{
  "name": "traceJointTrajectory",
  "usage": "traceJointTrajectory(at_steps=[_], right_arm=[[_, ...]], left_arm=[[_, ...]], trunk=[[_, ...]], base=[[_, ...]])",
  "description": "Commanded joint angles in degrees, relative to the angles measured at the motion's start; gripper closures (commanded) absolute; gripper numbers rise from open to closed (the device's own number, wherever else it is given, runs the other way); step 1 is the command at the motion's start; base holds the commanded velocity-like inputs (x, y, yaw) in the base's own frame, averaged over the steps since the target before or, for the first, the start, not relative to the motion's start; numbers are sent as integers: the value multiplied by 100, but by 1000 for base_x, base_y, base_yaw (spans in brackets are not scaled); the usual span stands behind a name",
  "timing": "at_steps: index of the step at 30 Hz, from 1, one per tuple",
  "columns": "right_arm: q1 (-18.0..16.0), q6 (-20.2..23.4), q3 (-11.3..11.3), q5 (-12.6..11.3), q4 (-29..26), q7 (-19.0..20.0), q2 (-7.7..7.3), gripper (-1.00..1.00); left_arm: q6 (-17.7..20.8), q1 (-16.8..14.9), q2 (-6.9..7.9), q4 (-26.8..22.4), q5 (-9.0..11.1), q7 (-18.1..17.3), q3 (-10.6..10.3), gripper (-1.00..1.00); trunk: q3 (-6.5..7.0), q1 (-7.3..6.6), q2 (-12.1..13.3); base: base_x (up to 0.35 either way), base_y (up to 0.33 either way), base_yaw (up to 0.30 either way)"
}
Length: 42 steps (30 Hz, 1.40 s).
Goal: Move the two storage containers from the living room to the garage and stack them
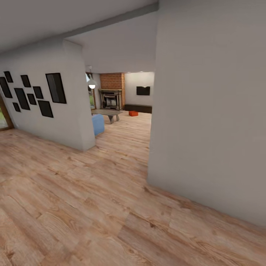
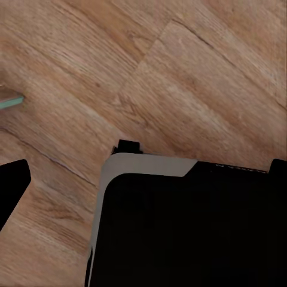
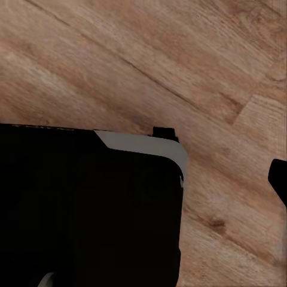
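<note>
Task barely begun, by my reading: one small orange-red rectangular storage bin (image 1: 133, 113) sits on the light wood plank floor (image 1: 92, 207) far down the living room near the red-brick fireplace (image 1: 112, 90), nothing carried; either claw's spread cannot be told.

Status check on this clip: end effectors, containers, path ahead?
End effectors: state not readable in the wrist views. One orange-red storage container far off on the living room floor by the dark low cabinet. Grey wall corner close on the right; opening ahead.
</note>
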Motion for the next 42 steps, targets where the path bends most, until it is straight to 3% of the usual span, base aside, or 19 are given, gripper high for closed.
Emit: traceJointTrajectory(at_steps=[1,8,22,42], right_arm=[[-6,-29,40,-61,18,41,2,-100],[-6,-27,40,-61,18,41,2,-100],[-6,-26,40,-61,18,42,2,-100],[-6,-29,40,-61,18,41,2,-100]], left_arm=[[-17,-7,1,10,51,-30,-5,-100],[-17,-3,3,10,51,-30,-5,-100],[-17,-5,5,10,51,-29,-5,-100],[-17,-6,1,10,51,-30,-5,-100]], trunk=[[-11,5,-9],[-11,5,-9],[-11,5,-9],[-11,5,-9]], base=[[323,0,268],[323,0,242],[323,0,41],[323,0,258]])
